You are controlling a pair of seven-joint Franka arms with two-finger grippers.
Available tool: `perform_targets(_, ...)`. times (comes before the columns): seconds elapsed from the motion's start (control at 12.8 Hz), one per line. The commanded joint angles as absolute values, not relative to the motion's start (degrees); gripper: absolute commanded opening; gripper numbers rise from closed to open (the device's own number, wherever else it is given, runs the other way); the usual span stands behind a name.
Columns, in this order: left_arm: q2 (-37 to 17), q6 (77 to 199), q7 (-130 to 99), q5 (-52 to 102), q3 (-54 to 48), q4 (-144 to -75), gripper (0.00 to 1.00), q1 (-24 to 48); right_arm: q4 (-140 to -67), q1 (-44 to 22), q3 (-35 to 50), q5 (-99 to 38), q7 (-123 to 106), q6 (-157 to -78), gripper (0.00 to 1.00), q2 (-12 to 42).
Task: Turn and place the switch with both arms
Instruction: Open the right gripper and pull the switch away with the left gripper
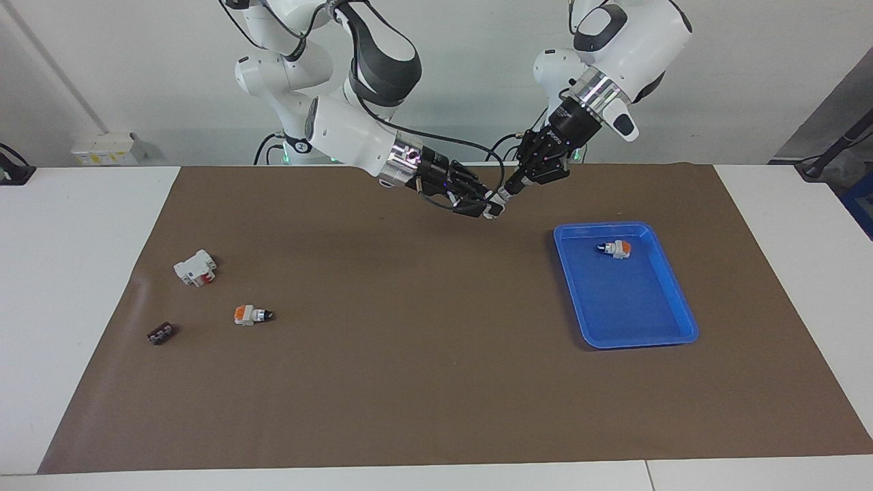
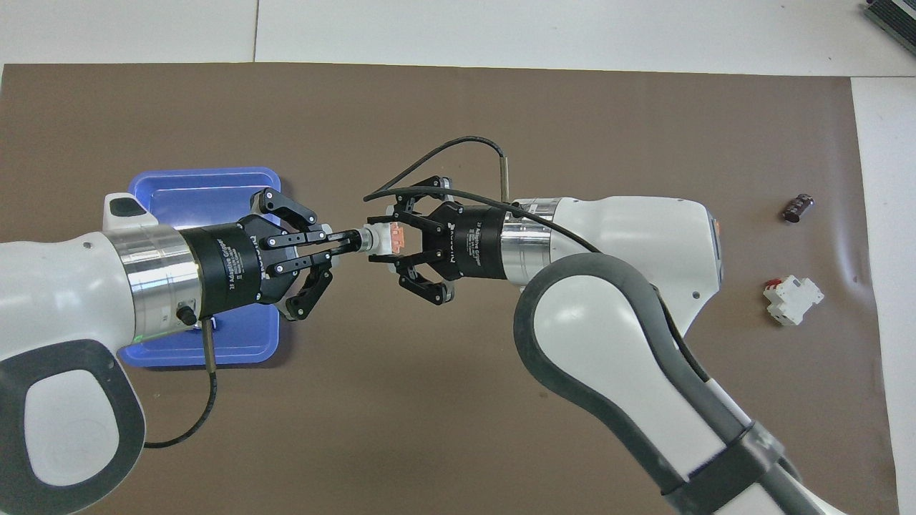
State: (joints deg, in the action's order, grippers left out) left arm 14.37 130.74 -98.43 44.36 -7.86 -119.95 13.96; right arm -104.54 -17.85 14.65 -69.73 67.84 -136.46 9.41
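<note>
In the overhead view, the left claw (image 2: 342, 243) pinches the switch's (image 2: 379, 239) black knob end from nine o'clock, up over the table (image 2: 458, 429). At three o'clock, the right claw (image 2: 402, 242) clenches its orange end.

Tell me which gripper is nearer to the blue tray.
Left. The left gripper hangs over the mat beside the blue tray; the right gripper is over the mat toward the right arm's end.

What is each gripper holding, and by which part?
Both hold the switch in the air: the left gripper by its black knob end, the right gripper by its white-and-orange body.
</note>
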Motion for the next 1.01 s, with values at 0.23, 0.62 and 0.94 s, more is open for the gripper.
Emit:
perform_targets(0.23,15.6,130.0,-126.2,38.1,-7.4,-122.5,0.0,15.2,-104.9,-17.9,15.0,-71.9,68.8,-137.5,0.0,8.0)
perform_targets(0.62,15.6,128.8,-146.0,36.0,-7.4,-123.1,0.0,13.4,-104.9,-17.8,15.0,-72.0,69.3,-137.5,0.0,8.0)
perform_targets(0.94,15.8,128.8,-149.9,35.6,-7.3,-123.4,0.0,13.3,-104.9,-17.9,15.0,-72.0,69.3,-137.5,0.0,8.0)
